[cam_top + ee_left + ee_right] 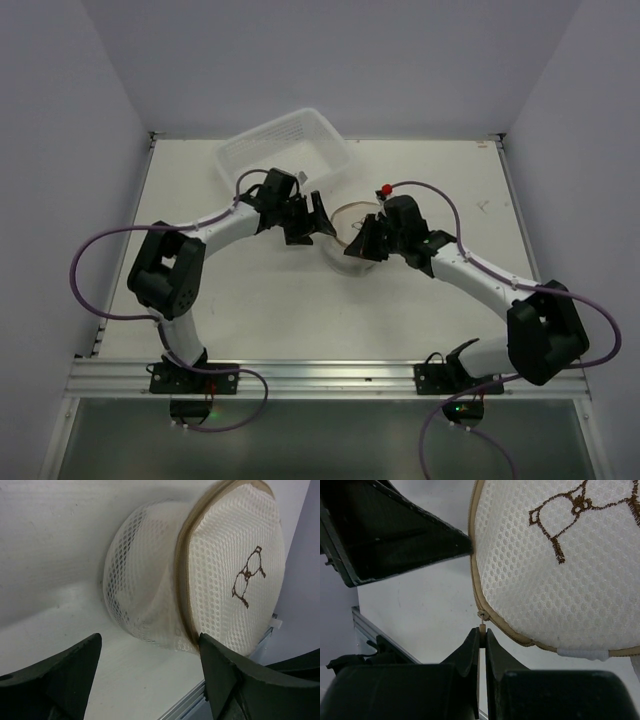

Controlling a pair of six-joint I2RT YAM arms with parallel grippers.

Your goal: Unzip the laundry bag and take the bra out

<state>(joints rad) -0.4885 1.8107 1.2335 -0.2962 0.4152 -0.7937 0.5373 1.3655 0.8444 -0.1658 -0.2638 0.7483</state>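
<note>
The laundry bag (349, 232), a round white mesh drum with tan zipper trim, stands on edge mid-table, and the bra drawing on its flat face (248, 577) is in view. My left gripper (150, 672) is open beside the bag with the bag's mesh edge between its fingers. Its right fingertip (212, 652) sits at the bag's rim. My right gripper (483, 632) is shut on the small tan zipper pull (482, 626) at the rim of the laundry bag (555, 565). The bra is hidden.
A white plastic basket (285, 150) lies tilted at the back of the table behind the left arm. The left gripper's dark finger (395, 540) fills the upper left of the right wrist view. A metal rail (320, 375) runs along the table's near edge.
</note>
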